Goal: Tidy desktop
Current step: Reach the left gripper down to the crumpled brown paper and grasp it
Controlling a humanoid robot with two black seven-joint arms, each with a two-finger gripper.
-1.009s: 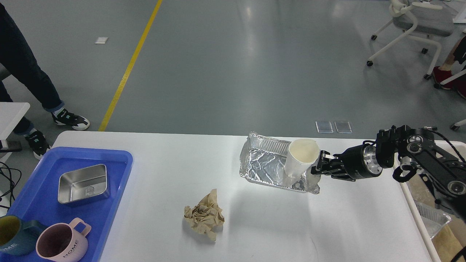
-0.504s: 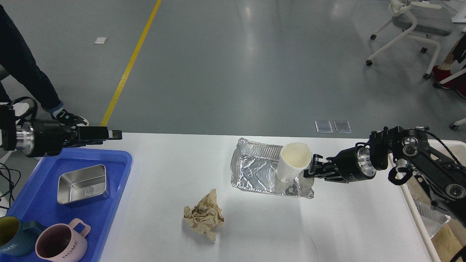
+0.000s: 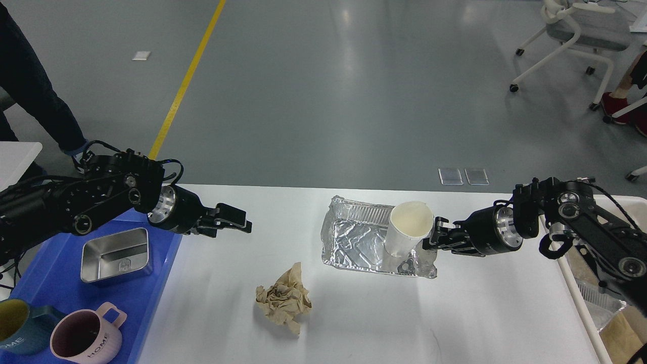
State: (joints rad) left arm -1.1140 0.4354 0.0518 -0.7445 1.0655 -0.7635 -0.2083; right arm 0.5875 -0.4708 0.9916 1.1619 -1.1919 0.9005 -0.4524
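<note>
I read "HOME" on the side of the pink mug, and "HOME" again on the dark blue mug next to it. The steel box bears a small mark I cannot read.

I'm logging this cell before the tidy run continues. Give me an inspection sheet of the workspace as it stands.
Surface: white desktop, no spills seen.
Job's things: paper cup standing in foil tray; crumpled brown paper.
Clutter: blue tray holding steel container, pink mug, dark mug.
Grippers: left gripper above the desktop, holding nothing; right gripper beside the cup, grip unclear.
Cables: black ones on both arms.
Surroundings: bin at right, chair, person's leg.
</note>
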